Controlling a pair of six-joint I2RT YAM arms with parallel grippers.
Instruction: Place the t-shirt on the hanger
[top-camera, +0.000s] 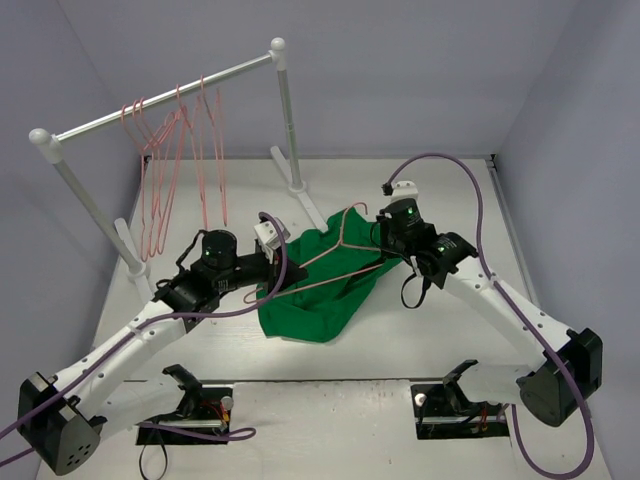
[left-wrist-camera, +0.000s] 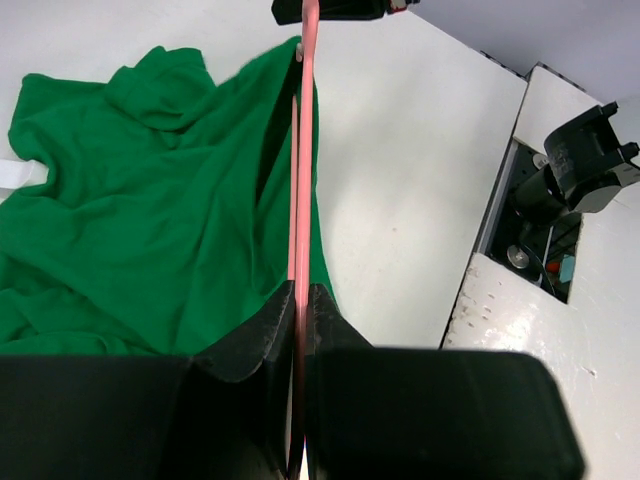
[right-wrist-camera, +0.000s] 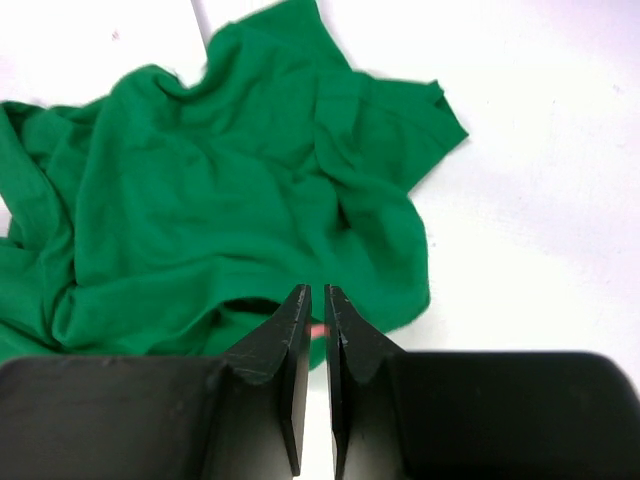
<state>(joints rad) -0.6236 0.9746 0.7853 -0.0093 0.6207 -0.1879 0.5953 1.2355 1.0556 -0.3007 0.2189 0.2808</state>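
The green t-shirt (top-camera: 318, 288) lies crumpled on the table; it also shows in the left wrist view (left-wrist-camera: 140, 210) and the right wrist view (right-wrist-camera: 220, 200). A pink hanger (top-camera: 335, 262) is held just over it, hook (top-camera: 352, 211) pointing to the far side. My left gripper (top-camera: 267, 291) is shut on the hanger's left end; the wire (left-wrist-camera: 303, 160) runs out from between its jaws. My right gripper (top-camera: 386, 262) is shut on the hanger's right end. Only a small pink bit (right-wrist-camera: 319, 330) shows between its jaws, which stand a hair apart.
A white rack bar (top-camera: 165, 100) on two posts stands at the back left with several more pink hangers (top-camera: 165, 175) on it. The arm mounts (top-camera: 455, 405) sit at the near edge. White walls close in the sides.
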